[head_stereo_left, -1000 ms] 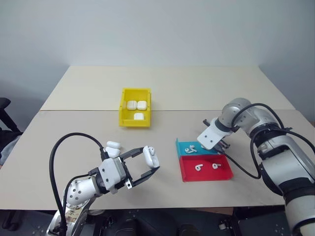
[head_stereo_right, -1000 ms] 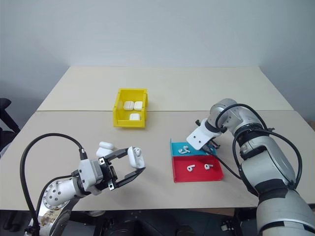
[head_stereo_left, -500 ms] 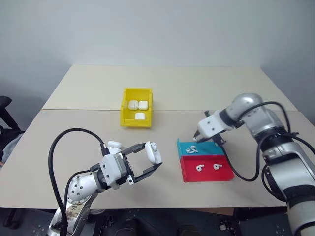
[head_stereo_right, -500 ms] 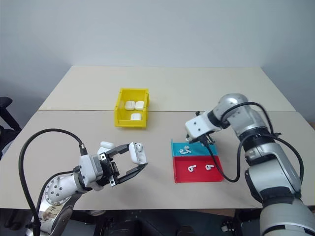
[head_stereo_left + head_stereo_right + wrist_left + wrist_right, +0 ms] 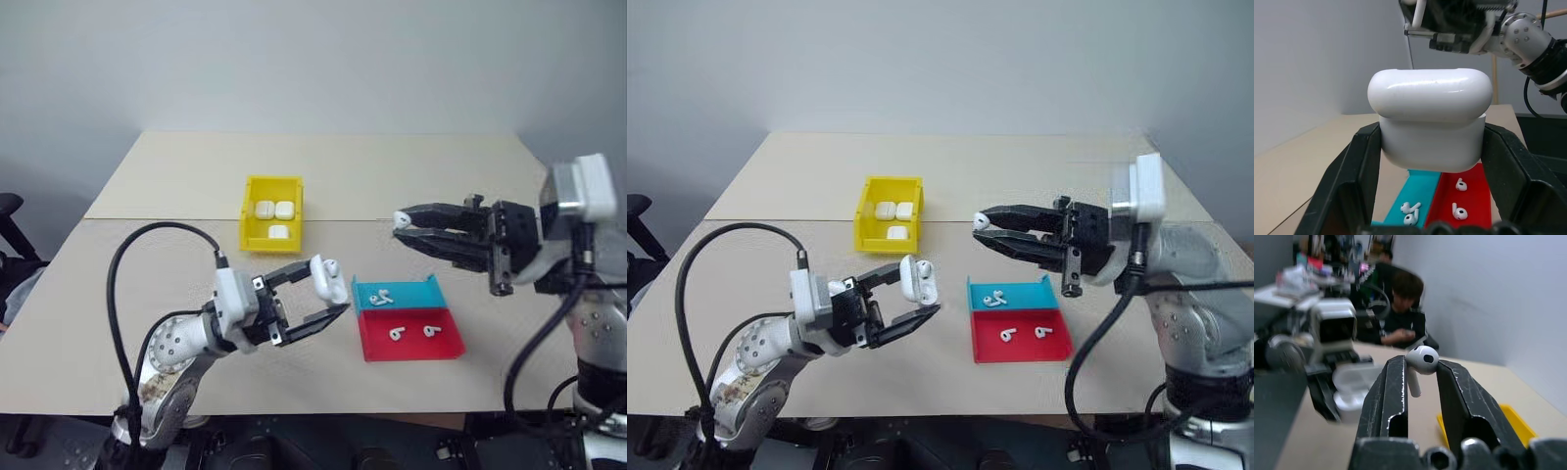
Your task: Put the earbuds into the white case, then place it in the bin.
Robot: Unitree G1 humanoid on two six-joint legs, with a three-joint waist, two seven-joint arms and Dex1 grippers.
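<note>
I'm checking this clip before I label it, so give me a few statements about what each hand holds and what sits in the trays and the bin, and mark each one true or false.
1. The left hand is shut on a white case with its lid open. True.
2. The right hand is empty. False: it pinches an earbud between its fingers.
3. The yellow bin holds three white cases. True.
4. The red tray holds no earbuds. False: two lie in it.
5. The blue tray sits beside the red tray, on the side nearer the bin. True.
6. The right hand rests on the table. False: it is raised above it.
</note>
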